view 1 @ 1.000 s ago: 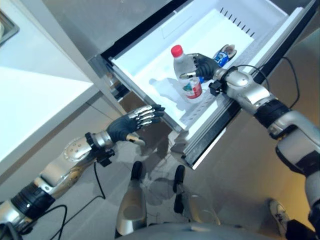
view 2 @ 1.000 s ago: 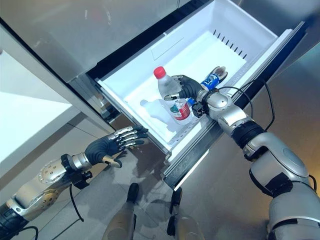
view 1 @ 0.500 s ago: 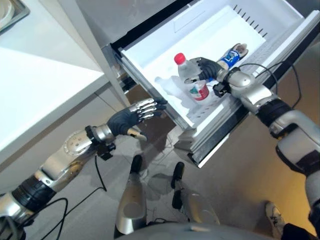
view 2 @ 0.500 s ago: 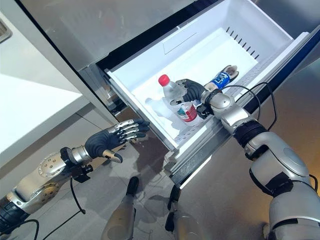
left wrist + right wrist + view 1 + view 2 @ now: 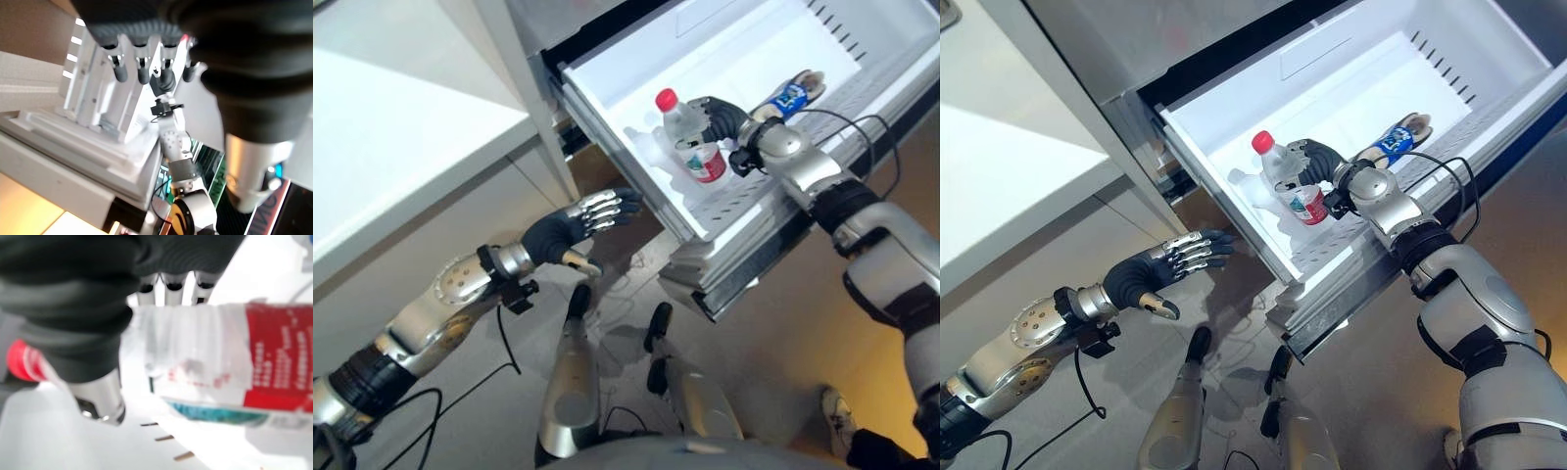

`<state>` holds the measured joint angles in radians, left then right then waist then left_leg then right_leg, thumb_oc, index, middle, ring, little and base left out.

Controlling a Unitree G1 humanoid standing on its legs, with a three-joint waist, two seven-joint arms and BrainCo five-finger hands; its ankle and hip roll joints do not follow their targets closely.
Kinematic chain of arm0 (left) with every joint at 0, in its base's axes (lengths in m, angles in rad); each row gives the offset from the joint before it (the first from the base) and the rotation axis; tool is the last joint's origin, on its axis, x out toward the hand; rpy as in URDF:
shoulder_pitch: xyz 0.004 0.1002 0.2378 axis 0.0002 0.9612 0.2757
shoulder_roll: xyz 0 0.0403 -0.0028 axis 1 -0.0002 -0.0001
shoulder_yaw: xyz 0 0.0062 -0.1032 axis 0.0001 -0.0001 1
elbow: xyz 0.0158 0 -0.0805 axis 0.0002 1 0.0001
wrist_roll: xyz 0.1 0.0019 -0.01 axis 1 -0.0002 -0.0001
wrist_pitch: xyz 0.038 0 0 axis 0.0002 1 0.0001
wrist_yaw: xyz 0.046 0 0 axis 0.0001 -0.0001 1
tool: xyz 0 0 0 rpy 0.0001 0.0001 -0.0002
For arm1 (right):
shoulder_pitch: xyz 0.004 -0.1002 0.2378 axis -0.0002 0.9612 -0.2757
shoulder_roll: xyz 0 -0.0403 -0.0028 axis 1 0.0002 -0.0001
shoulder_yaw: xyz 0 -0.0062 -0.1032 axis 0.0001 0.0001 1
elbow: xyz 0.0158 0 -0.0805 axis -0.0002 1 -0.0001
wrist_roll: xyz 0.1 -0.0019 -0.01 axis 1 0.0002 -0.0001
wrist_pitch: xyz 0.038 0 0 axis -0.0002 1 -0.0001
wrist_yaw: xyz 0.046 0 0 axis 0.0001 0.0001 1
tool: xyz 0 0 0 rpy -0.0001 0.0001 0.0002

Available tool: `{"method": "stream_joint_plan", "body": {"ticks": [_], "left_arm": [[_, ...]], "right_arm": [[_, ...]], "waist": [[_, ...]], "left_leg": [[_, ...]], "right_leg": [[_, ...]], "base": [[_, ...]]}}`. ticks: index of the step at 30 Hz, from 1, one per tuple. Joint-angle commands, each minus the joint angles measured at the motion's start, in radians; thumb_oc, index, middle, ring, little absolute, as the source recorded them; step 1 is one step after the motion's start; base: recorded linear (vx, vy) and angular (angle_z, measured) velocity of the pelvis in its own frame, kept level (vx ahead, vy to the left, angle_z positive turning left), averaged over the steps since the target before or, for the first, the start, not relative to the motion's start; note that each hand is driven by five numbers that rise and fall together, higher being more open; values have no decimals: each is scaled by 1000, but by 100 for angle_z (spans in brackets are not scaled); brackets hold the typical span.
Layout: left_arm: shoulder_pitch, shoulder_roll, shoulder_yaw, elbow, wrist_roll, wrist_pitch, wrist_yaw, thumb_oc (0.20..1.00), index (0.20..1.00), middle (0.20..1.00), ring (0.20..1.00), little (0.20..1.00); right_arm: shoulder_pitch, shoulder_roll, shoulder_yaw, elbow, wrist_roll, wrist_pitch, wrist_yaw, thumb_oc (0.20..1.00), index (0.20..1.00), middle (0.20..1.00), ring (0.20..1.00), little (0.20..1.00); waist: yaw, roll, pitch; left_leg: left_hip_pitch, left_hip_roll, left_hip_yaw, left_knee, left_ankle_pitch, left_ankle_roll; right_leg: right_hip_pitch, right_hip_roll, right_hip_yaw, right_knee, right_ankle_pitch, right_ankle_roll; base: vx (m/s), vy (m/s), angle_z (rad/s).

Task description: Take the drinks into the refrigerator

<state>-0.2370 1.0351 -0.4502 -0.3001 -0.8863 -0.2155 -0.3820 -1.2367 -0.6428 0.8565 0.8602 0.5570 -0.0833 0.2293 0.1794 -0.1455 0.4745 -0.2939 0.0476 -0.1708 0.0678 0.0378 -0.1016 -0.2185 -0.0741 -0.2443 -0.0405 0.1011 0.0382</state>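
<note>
- The right wrist view shows the clear, ribbed plastic water bottle (image 5: 205, 357) close up, its red label and the right hand (image 5: 1317, 162) curled round it.
- In the eye views, that red-capped bottle stands upright near the front edge of the white plastic refrigerator drawer (image 5: 1234, 186).
- A second, blue-labelled bottle (image 5: 1393, 140) lies by the drawer's right edge: two drinks.
- The left hand (image 5: 570, 231) hangs below the drawer's front corner, fingers straight, holding nothing.

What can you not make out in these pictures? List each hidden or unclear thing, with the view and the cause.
- Blue-labelled bottle: right wrist covers its near tip, left eye view.
- Bottle label print: blurred, right wrist view.
- Left hand palm: turned away, eye views.
</note>
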Motion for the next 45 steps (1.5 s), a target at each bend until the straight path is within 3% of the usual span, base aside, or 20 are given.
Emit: {"method": "stream_joint_plan", "body": {"ticks": [1,13,29,30,45], "left_arm": [[46,19,63,-129,1,-67,6,1000,1000,1000,1000,1000],[-12,-5,40,-122,38,-88,49,1000,1000,1000,1000,1000],[8,-6,59,-142,65,-97,76,1000,1000,1000,1000,1000],[10,-7,62,-143,67,-96,78,1000,1000,1000,1000,1000],[14,19,50,-151,57,-92,83,1000,1000,1000,1000,1000]], "right_arm": [[19,59,1,11,-12,-68,-38,200,200,200,200,200],[17,74,-15,59,-28,-70,-73,200,200,200,200,200],[-47,122,-16,138,-53,-75,-99,200,200,200,200,200],[-51,125,-19,150,-54,-73,-103,1000,1000,1000,1000,1000],[-107,157,-17,192,-52,-75,-122,1000,1000,1000,1000,1000]], "waist": [[17,19,45],[33,8,46],[15,2,46],[13,1,46],[0,-7,46]], "left_leg": [[-6,-77,-24,-92,63,108],[-81,-82,-55,-115,76,105],[-90,-84,-48,-128,71,111],[-89,-83,-47,-129,70,112],[-77,-78,-27,-126,66,115]], "right_leg": [[-73,-1,-42,150,-89,30],[-119,-6,-81,126,-84,40],[-143,-5,-76,121,-82,38],[-144,-5,-74,120,-82,37],[-147,-4,-59,123,-74,37]], "base": [[47,-32,9],[44,-17,13],[6,3,3],[0,0,0],[-15,2,-3]]}}
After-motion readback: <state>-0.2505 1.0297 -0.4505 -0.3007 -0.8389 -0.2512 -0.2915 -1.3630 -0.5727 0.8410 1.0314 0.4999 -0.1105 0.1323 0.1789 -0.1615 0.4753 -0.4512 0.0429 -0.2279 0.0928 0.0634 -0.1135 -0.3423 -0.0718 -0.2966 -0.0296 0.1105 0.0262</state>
